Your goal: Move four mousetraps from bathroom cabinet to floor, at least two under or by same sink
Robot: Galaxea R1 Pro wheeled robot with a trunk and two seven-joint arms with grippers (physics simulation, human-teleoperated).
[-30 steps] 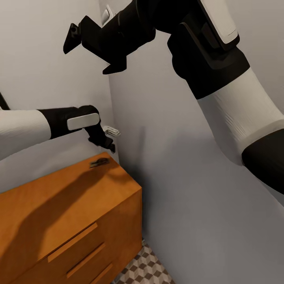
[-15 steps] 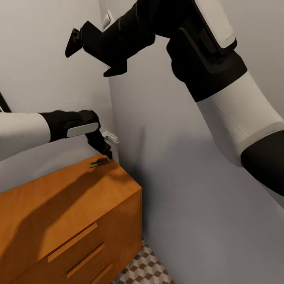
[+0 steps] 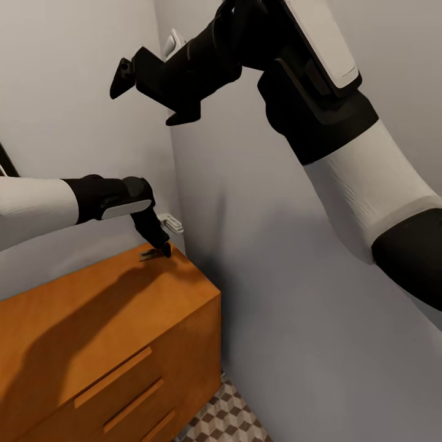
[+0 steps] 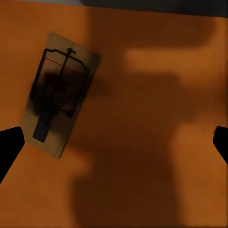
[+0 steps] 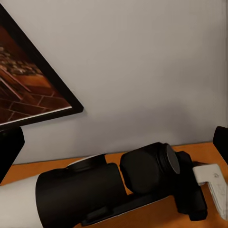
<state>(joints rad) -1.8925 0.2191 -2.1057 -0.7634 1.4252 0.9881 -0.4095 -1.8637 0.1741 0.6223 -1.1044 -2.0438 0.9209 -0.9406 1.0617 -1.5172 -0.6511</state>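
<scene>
One mousetrap (image 3: 150, 253), a tan plate with dark wire, lies flat at the far right corner of the orange-brown cabinet (image 3: 92, 319) top. My left gripper (image 3: 159, 244) hangs just above it, open. In the left wrist view the mousetrap (image 4: 59, 97) lies close to one fingertip (image 4: 9, 147), off the middle of the open left gripper (image 4: 114, 145), and nothing is held. My right gripper (image 3: 150, 95) is raised high by the wall corner, open and empty. The other mousetraps are out of view.
Grey walls meet in a corner right behind the cabinet. A small white fitting (image 3: 172, 222) sticks out of my left wrist. A dark-framed picture (image 5: 28, 90) hangs above the cabinet. Cube-patterned floor tiles (image 3: 227, 417) show at the cabinet's foot.
My left gripper has come down and slightly left, from above the cabinet corner to just over the mousetrap. The raised right arm has sunk a little.
</scene>
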